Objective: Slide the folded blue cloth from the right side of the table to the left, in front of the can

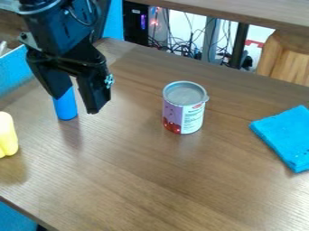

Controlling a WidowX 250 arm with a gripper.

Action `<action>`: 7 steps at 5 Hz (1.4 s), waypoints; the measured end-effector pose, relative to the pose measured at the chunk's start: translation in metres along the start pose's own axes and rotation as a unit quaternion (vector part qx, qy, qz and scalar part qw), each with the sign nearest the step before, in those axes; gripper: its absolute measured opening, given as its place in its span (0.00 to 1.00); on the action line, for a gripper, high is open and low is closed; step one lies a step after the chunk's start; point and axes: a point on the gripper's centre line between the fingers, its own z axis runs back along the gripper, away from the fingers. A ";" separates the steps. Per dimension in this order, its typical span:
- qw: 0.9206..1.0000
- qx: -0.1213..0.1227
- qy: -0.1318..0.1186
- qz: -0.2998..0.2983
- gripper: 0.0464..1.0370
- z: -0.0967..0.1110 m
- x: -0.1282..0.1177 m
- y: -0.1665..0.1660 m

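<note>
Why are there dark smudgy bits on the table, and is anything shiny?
In the camera view, soft dark patches, shadows or dim reflections, stretch below the blue cylinder and yellow thing on the table; the can's is fainter, and its metal rim catches light.

A brown wood-grain table point(145, 185) spans the foreground, pale light shining softly on its top. Beyond its far edge runs 1 more wood-grain surface point(241, 10). In the gap between the 2 stand a black case point(135, 22) with a purple light point(143, 21), tangled dark cables point(181, 44), 1 grey post point(211, 38) and 1 black post point(238, 45) against a whitish background. Light wooden furniture point(288, 56) stands past the far right edge; a blue panel point(15, 70) borders the left edge.
</note>
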 end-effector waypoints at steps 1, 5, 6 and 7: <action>1.000 -0.002 0.010 0.001 0.96 -0.005 -0.003 0.000; 0.987 -0.056 -0.029 -0.145 0.96 -0.056 0.053 -0.100; 0.986 -0.059 -0.049 -0.149 0.96 -0.067 0.077 -0.123; 0.983 -0.066 -0.068 -0.156 0.96 -0.083 0.100 -0.143</action>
